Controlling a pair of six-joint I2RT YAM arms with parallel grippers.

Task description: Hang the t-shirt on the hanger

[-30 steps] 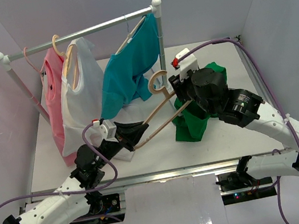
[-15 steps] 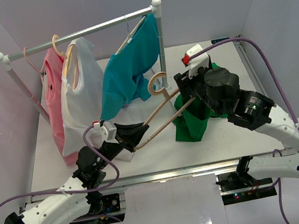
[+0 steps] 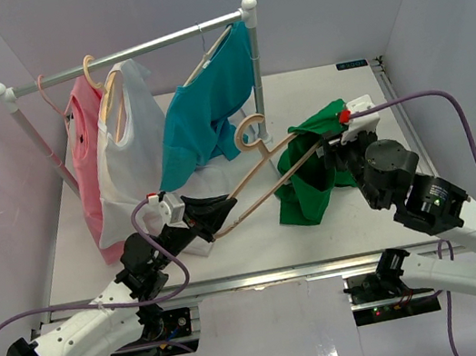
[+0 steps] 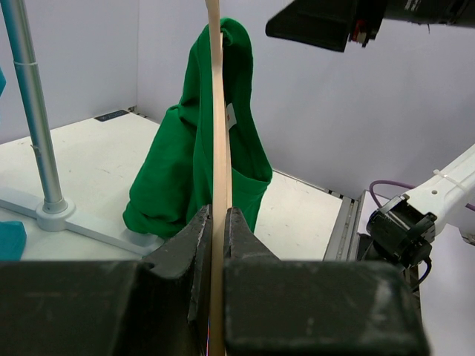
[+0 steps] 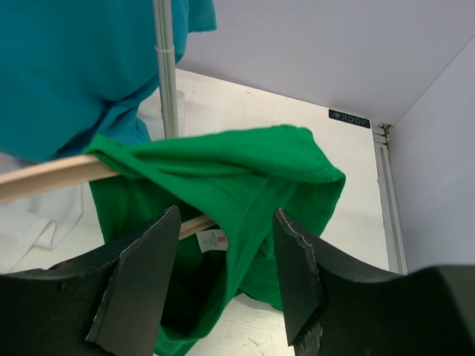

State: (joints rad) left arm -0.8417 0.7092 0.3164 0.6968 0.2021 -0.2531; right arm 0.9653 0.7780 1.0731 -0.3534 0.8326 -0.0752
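The beige hanger (image 3: 252, 178) is held slanting up over the table, its hook (image 3: 250, 131) near the rack pole. My left gripper (image 3: 217, 213) is shut on the hanger's near end; in the left wrist view the jaws (image 4: 217, 216) pinch its thin bar (image 4: 217, 111). The green t-shirt (image 3: 310, 179) hangs draped over the hanger's far end, its lower part bunched on the table, and also shows in the left wrist view (image 4: 185, 170). My right gripper (image 3: 333, 150) is open and empty just right of the shirt. Its wrist view shows the shirt (image 5: 245, 174) over the hanger arm (image 5: 52, 174), between the spread fingers (image 5: 141, 282).
A clothes rack (image 3: 124, 52) stands at the back with a pink shirt (image 3: 91, 167), a white shirt (image 3: 136, 150) and a teal t-shirt (image 3: 208, 109). Its right pole (image 3: 256, 73) and foot stand close behind the hanger hook. White walls close in both sides.
My right gripper has drawn back to the right and toward the near edge, but is still close to the shirt. More of the green shirt now shows over the hanger's end. The left arm has stayed put.
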